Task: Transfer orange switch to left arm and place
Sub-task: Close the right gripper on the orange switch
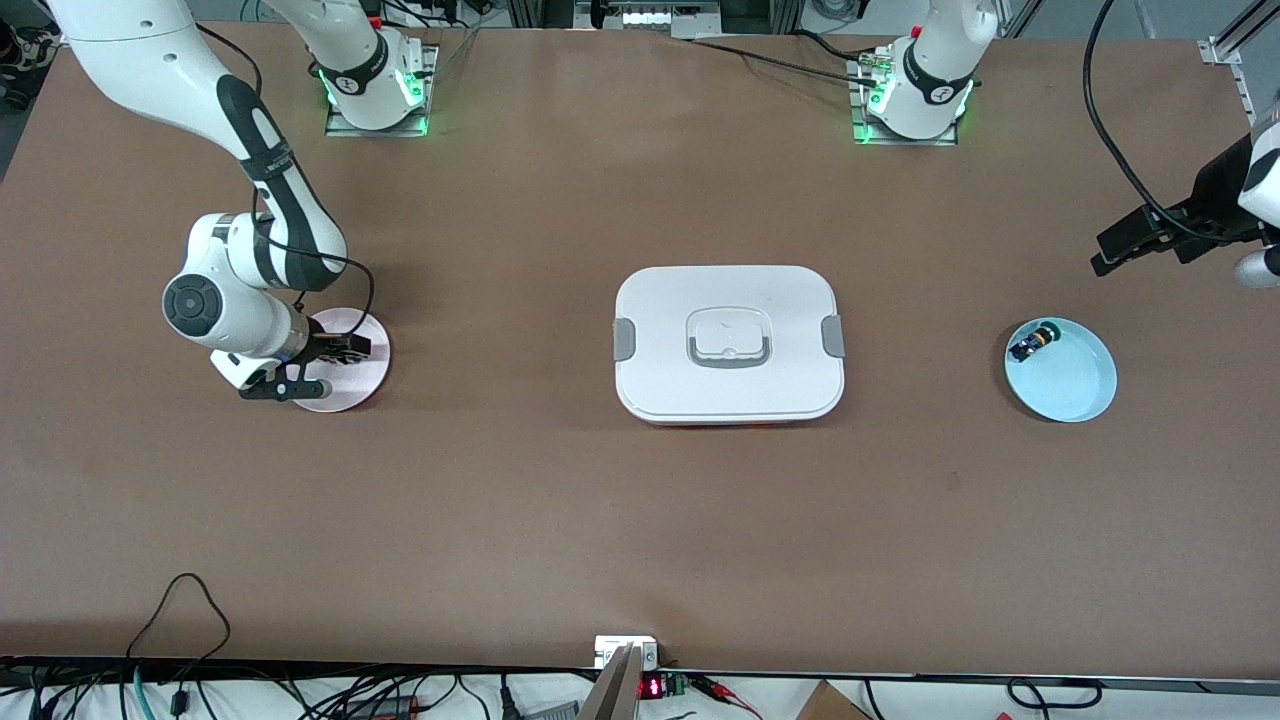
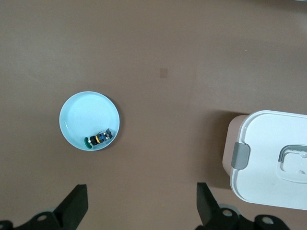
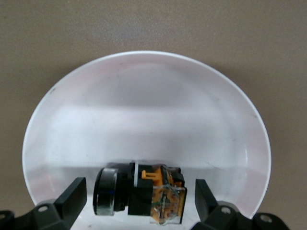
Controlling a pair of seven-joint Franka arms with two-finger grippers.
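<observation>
The right arm [image 1: 270, 180] reaches down from its base to the right arm's end of the tabletop, elbow bent, wrist turned downward. Its right hand [image 3: 139, 199] sits low, fingers [image 3: 72, 194] spread wide apart, one on each side of a small part lying between them without gripping it. The left arm [image 1: 1255, 190] waits raised at the left arm's end of the tabletop. Its left hand [image 2: 141, 206] hangs high in the air, fingers [image 2: 74, 206] likewise spread wide, holding nothing.

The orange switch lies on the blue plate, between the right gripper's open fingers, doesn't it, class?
Not quite. The orange switch lies on the pink plate, as the front view and right wrist view show. The rest holds: it sits between the open fingers of the right gripper.
</observation>
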